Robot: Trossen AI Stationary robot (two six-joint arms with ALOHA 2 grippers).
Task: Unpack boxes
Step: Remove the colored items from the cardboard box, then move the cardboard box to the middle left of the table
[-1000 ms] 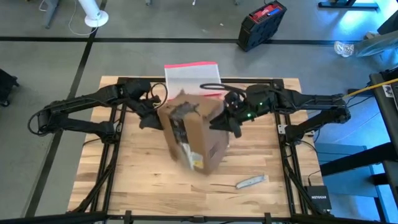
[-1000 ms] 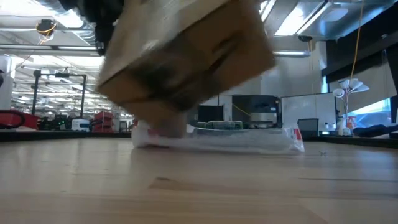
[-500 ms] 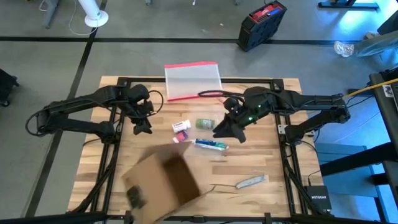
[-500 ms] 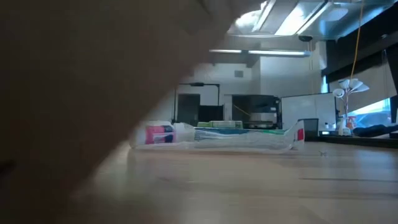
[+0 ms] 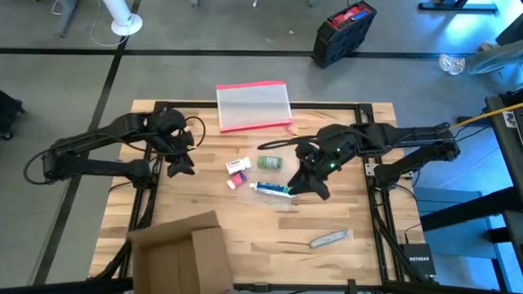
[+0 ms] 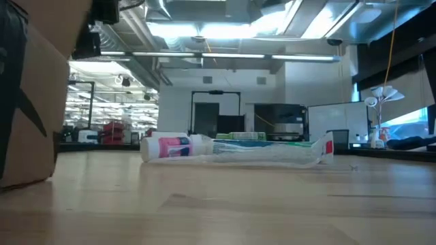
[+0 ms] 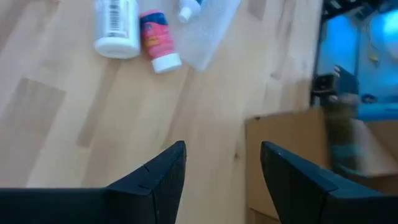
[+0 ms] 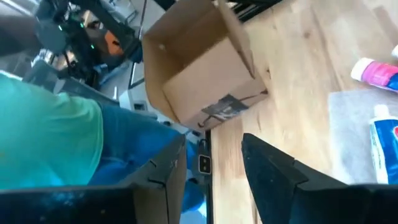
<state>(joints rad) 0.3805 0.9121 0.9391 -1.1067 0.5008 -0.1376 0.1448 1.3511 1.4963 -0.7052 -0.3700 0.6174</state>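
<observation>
Though open-side up, box (image 5: 181, 253) at table edge.

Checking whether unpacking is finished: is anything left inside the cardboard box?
The cardboard box sits at the table's near left edge. The part of its interior that shows holds nothing; its flaps and the picture's edge hide the rest.
</observation>
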